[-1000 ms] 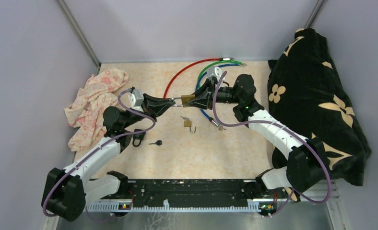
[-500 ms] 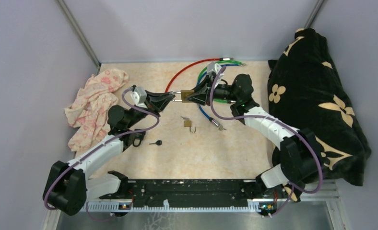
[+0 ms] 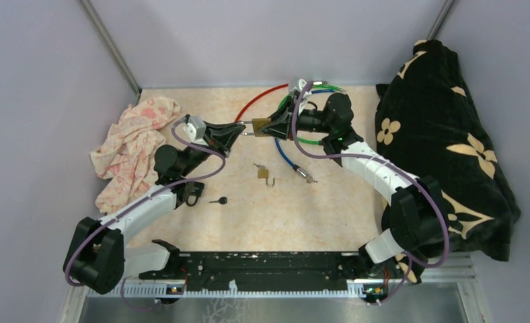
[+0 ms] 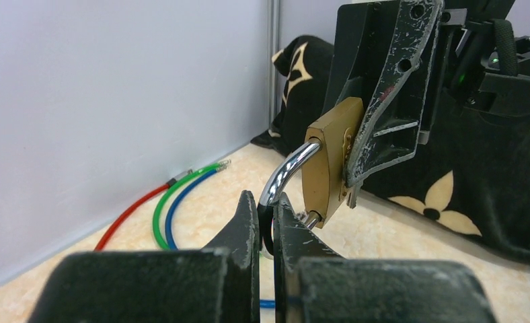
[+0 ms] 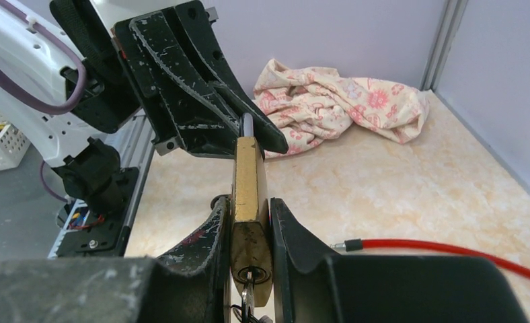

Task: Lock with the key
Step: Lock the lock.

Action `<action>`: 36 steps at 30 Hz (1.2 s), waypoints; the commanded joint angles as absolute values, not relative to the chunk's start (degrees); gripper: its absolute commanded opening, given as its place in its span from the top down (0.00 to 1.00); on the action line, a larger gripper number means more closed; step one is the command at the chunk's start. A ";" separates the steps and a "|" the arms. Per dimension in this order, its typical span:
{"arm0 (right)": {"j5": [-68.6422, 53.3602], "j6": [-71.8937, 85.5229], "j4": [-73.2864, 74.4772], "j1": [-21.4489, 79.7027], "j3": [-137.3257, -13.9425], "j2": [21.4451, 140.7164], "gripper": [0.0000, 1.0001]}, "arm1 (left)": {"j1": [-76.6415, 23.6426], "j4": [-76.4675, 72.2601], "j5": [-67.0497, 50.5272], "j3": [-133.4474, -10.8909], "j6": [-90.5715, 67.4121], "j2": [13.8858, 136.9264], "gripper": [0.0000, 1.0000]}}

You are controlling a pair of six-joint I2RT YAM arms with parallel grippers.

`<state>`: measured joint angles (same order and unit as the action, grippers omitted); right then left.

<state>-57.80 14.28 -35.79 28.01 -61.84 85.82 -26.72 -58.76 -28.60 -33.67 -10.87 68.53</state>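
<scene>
1. Pale marbled counter (image 3: 329, 208) sits between lavender walls. Both arms reach from its near edge toward the far middle.
2. A brass padlock (image 3: 262, 126) hangs in the air between the two tools. It is above the far middle of the counter, close to the coloured cables.
3. The left tool (image 4: 268, 210) is pinched narrow on the silver shackle (image 4: 286, 175). Its fingers are almost together, with the curve of the bar caught between them.
4. The right tool (image 5: 250, 210) clamps the brass body by its two flat sides. Its jaws are narrow and the body fills the gap.
5. The padlock lies roughly level, with the shackle toward the left arm and the base toward the right arm.
6. At the base a key (image 5: 247, 296) sits at the keyhole, between the right tool's fingers.
7. Whether the shackle's free leg is seated home in the body cannot be told.
8. A smaller brass padlock (image 3: 264, 173) lies loose mid-counter with its shackle open. A black-headed key (image 3: 218, 200) lies nearer the left arm, well apart from it.
9. Red cable (image 3: 249, 108), green cable (image 3: 308, 140) and blue cable (image 3: 284, 156) curl across the far side.
10. A floral cloth (image 3: 138, 138) is heaped at the left wall.
11. A black cushion with cream flowers (image 3: 444, 134) leans at the right.
</scene>
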 commanded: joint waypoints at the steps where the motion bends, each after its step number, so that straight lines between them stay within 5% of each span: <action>1: -55.60 14.44 -36.99 36.12 -71.43 89.15 1.00 | -39.54 -60.80 -57.09 -37.13 -17.13 70.74 1.00; 12: -58.44 14.58 -35.62 36.12 -72.11 92.40 1.00 | -39.91 -61.22 -57.48 -37.39 -16.39 70.42 1.00; 22: -62.20 5.85 -19.98 34.88 -71.75 87.58 1.00 | -38.62 -58.83 -50.52 -34.09 -8.72 65.80 1.00; 31: -64.32 3.03 -7.57 26.87 -64.53 78.78 0.27 | -35.50 -55.47 -39.47 -29.65 -2.25 60.48 1.00; 36: -63.47 -6.25 6.62 23.78 -62.89 74.85 0.20 | -33.28 -53.10 -40.15 -27.86 -1.94 59.14 1.00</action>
<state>-64.07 1.06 -3.09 25.89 -62.57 80.60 -34.70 -51.53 -37.82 -28.29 -3.62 61.58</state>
